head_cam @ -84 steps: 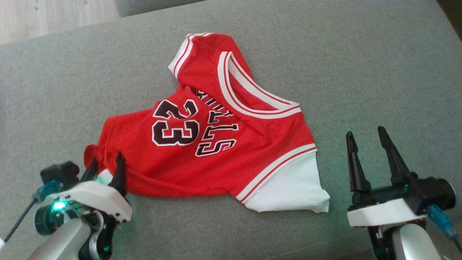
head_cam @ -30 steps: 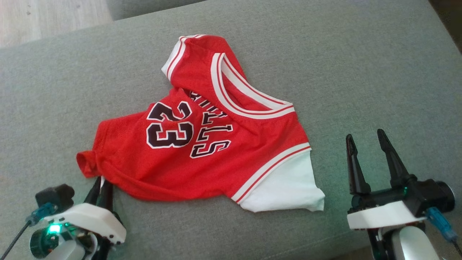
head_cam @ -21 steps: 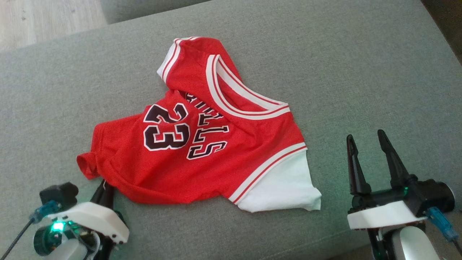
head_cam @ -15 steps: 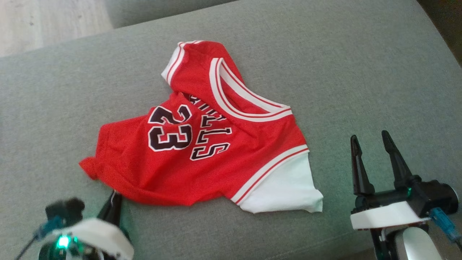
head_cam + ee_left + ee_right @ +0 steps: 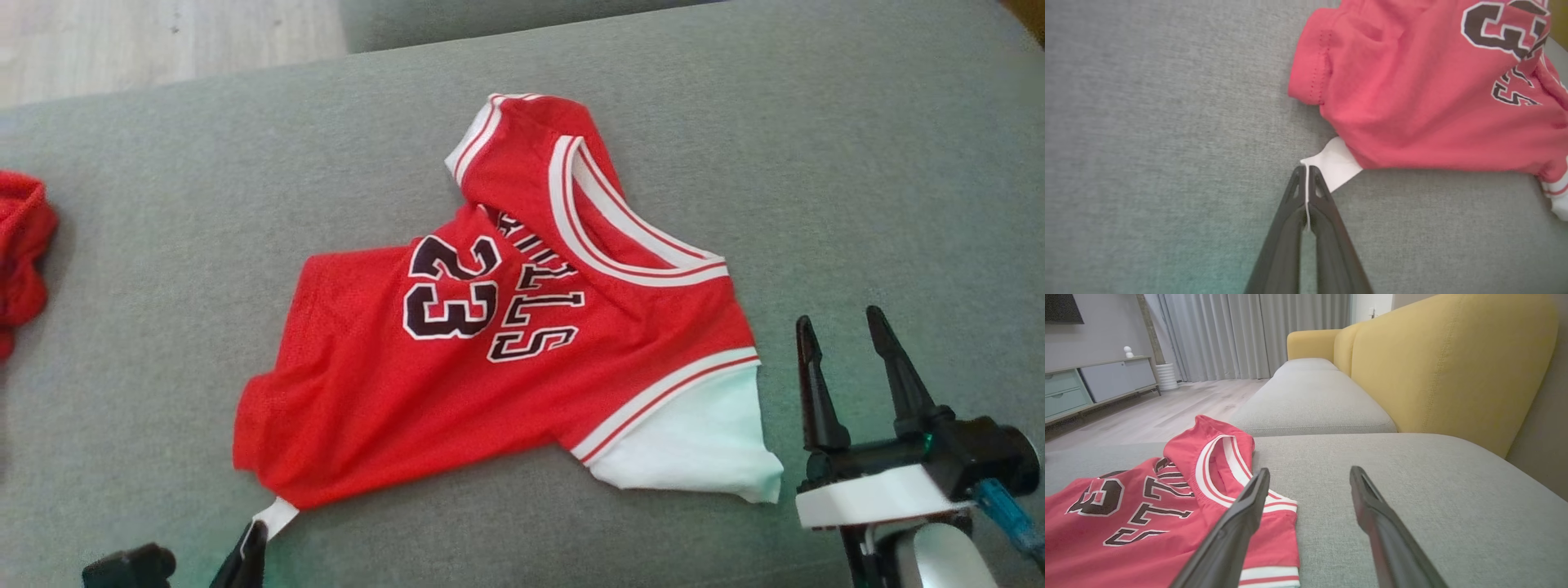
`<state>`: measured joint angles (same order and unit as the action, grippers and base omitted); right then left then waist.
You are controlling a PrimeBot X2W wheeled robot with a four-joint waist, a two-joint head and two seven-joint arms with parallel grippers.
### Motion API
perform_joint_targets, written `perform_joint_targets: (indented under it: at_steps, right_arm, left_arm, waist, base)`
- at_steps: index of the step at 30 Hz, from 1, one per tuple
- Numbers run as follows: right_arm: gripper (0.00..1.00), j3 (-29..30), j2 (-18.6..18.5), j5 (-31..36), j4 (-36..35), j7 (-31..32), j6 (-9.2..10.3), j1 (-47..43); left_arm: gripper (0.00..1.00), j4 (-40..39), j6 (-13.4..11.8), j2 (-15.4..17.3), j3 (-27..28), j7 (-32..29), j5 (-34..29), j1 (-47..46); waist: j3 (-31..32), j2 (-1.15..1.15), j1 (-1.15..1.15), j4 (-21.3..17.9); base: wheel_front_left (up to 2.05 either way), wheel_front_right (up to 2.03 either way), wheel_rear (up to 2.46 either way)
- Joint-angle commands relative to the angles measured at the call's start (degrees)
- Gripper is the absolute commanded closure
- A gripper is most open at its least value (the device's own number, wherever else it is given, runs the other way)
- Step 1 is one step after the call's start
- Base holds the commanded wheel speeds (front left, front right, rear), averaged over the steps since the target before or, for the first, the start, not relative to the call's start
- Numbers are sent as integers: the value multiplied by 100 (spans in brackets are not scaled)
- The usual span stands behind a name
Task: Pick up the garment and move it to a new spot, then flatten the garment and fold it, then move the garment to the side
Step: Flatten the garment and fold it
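"23" and, seemingly, "…LLS" on the red jersey (image 5: 359,392)

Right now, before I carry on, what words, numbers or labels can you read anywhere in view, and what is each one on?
"23": black, white-edged digits on the red jersey.
"LLS": the end of a word beside the number on the same jersey; the letters before it are creased under a fold and unreadable.
The white tag at the jersey's hem: blank as seen, no print readable.

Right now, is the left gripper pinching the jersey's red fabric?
No, the left gripper is shut on the white flap sticking out from under the red jersey.
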<state>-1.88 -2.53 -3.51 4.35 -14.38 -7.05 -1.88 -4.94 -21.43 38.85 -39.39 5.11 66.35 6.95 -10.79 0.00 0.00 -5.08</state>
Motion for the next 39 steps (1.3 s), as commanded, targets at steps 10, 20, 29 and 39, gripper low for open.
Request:
perform_joint_targets:
  at_steps: [10,20,29,39]
  right_arm:
    - [0,-152,-34,96,-171,-62,-44,83]
    - [0,92,-34,199,-291,-62,-44,-148]
    - [0,412,-34,307,-296,-62,-44,-355]
    - [0,469,-34,367,125,-62,-44,-436]
  left_arm:
    - [0,-53,-111,16,311,278,92,76]
    - [0,-380,10,-291,744,949,-673,-119]
    - [0,147,392,-976,1107,986,-2040,-154]
    - [0,774,1484,-2378,2566,988,-4065,244]
  waist:
    - [93,0,0,-9]
    - [507,0,0,-68]
    - [979,0,0,53]
    - [1097,0,0,302]
  base:
    - [0,0,0]
    - [0,0,0]
    - [0,0,0]
    - [0,0,0]
